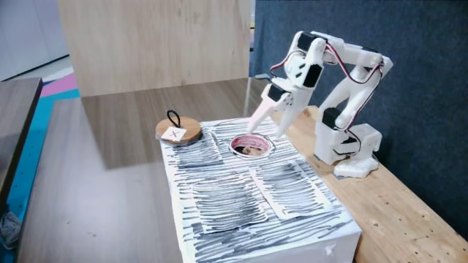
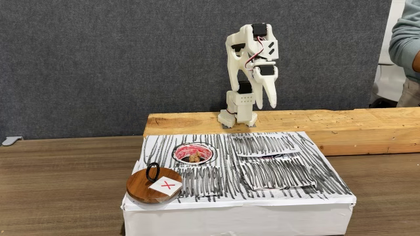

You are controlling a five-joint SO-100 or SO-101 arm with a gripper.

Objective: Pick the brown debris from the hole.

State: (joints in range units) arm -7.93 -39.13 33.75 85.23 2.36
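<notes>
The brown debris (image 1: 251,150) (image 2: 195,157) is a small tan lump lying inside the hole. The hole's pinkish-red rim (image 1: 237,141) (image 2: 178,153) is set in the top of the white black-striped box (image 1: 248,193) (image 2: 275,174). My gripper (image 1: 267,133) (image 2: 266,105) points down with its fingers apart and nothing between them. In a fixed view it hangs just above and behind the hole; in the other it appears up and to the right of the hole, over the wooden plank. It touches neither the debris nor the rim.
A round wooden disc (image 1: 183,133) (image 2: 146,189) with a black loop and a white card marked with a red X lies on the box's corner near the hole. The arm's base (image 1: 349,150) (image 2: 237,115) stands on a wooden plank (image 2: 341,124). A person's sleeve (image 2: 407,36) shows at the right edge.
</notes>
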